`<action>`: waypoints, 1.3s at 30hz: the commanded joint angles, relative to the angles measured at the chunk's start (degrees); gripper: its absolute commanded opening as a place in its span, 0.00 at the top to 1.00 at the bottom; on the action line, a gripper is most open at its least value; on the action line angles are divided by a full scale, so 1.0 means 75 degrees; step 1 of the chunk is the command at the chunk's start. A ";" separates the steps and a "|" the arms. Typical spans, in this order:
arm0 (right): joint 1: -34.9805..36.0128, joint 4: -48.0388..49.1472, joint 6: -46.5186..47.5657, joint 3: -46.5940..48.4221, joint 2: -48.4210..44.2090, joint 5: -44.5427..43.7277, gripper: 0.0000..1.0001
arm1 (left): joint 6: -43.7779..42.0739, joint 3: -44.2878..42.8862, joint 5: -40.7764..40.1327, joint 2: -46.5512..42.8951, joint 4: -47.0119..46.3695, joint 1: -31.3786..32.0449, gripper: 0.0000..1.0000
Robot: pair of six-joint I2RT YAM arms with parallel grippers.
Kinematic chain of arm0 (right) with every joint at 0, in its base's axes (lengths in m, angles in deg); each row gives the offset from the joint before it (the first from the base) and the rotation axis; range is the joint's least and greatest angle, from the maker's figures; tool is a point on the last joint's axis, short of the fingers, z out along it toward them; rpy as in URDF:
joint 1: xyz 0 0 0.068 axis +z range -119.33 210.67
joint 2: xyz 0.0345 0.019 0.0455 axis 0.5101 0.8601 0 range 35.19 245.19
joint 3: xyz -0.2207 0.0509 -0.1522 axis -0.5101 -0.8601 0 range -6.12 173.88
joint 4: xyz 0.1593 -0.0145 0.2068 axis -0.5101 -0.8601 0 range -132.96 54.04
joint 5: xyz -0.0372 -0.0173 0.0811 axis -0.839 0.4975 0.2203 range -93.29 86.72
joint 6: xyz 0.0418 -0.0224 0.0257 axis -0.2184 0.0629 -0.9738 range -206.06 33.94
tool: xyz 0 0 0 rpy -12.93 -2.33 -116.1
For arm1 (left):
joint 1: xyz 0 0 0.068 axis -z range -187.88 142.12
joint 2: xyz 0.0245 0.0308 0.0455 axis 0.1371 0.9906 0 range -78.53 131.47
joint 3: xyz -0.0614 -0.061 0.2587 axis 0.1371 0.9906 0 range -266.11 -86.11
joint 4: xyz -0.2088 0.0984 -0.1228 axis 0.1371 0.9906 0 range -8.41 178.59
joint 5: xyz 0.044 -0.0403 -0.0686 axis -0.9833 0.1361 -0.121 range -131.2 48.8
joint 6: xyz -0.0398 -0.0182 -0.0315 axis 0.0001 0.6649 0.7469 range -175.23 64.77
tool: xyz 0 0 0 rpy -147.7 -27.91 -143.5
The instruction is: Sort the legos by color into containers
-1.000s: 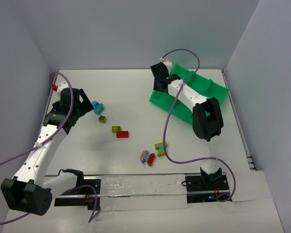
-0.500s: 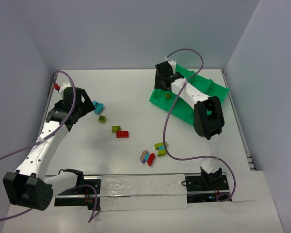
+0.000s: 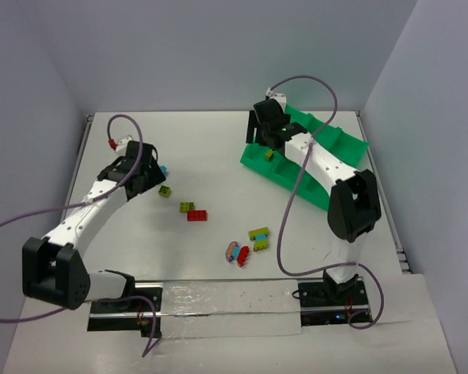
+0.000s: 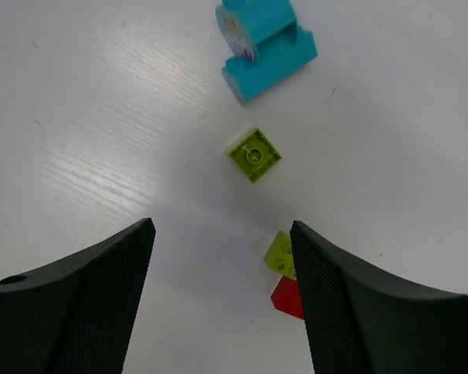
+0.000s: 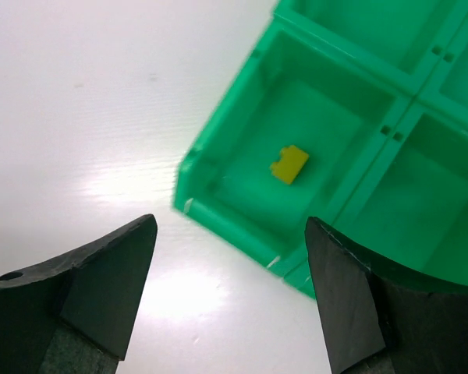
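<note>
- Legos lie scattered on the table (image 3: 218, 148), most of them between the two arms, and one is in the tray (image 3: 339, 140).
- Left gripper (image 4: 221, 234) hovers over the table with its jaws apart and nothing between them.
- Cyan brick (image 4: 265, 43) lies furthest ahead of this gripper, well beyond the fingertips, with a printed face on one end.
- Lime brick (image 4: 254, 154), hollow underside up, lies just ahead of the jaw gap, between the gap and the cyan brick and apart from both.
- Second lime brick (image 4: 281, 255) sits against a red brick (image 4: 287, 298). Both are close to the inner face of the finger at the right of the wrist view, which partly hides them.
- Pink brick (image 3: 231, 250) and a second red brick (image 3: 242, 256) lie side by side well behind both grippers, nearer the arm bases.
- Olive bricks (image 3: 259, 234), one with a cyan piece, lie just beside that pair.
- Right gripper (image 5: 230, 230) hangs above the tray's outer corner, jaws wide apart and empty.
- Yellow brick (image 5: 289, 164) lies on the floor of the corner compartment (image 5: 242, 148), ahead of the right gripper's jaw gap and clear of the walls.
- More compartments adjoin the corner one beyond its dividing walls, further from the gripper; no bricks show in the parts visible.
</note>
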 commanded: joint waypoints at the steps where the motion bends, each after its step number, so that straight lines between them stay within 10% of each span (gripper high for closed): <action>1: 0.0415 0.0559 -0.0204 -0.0477 -0.0918 0.0104 0.16 | 0.1752 -0.0197 -0.0591 0.0839 0.0069 0.0271 0.21; 9: 0.0559 0.0705 -0.0312 -0.1262 -0.2126 0.0193 0.15 | 0.4053 -0.1594 -0.0830 0.3132 0.1271 0.0454 0.19; 28: 0.0559 0.0654 -0.0312 -0.2347 -0.3080 0.0258 0.14 | 0.4497 -0.2018 -0.0681 0.4498 0.0440 0.0473 0.23; 39: 0.0557 0.0585 -0.0312 -0.2615 -0.3267 0.0234 0.14 | 0.4124 -0.2049 -0.0759 0.4350 0.0452 0.0585 0.67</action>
